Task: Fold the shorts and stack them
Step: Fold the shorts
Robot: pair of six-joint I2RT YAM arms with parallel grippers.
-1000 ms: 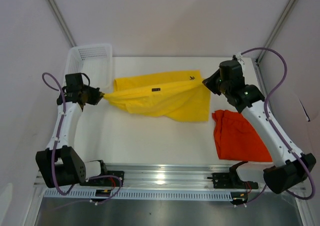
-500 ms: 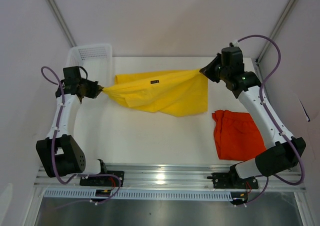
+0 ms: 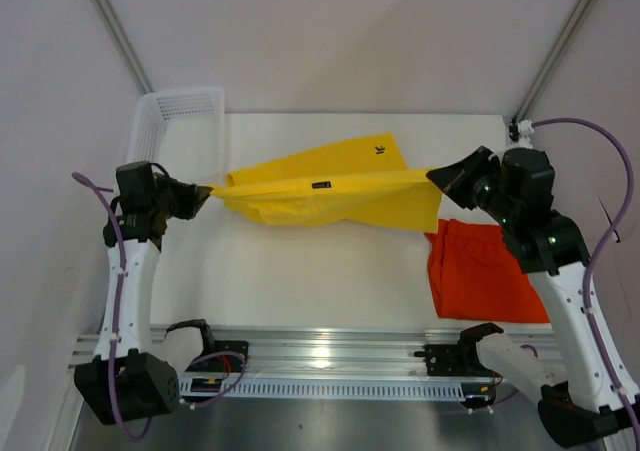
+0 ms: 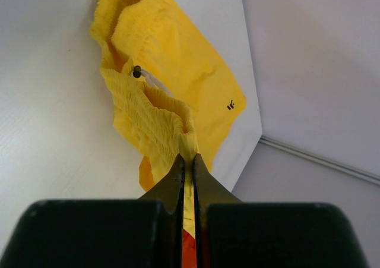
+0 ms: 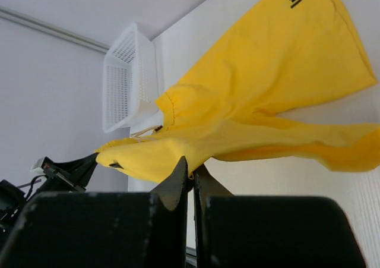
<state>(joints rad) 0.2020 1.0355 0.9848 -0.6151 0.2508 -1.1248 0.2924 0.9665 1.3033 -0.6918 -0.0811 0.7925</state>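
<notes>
The white mesh basket [image 3: 178,106] sits left of and behind the yellow shorts [image 3: 340,186]. The left claw [image 3: 205,197] is clenched on the yellow shorts' left end, at the gathered waistband. They stretch taut between the 2 claws, the logo leg trailing behind. The right claw [image 3: 436,177] is clamped on their right end. The orange-red shorts [image 3: 485,271] lie on the surface [image 3: 300,271], right of and nearer than the yellow shorts.

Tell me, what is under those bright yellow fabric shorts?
Only white tabletop shows beneath the bright yellow fabric shorts; the patch directly under their draped cloth is covered.
</notes>
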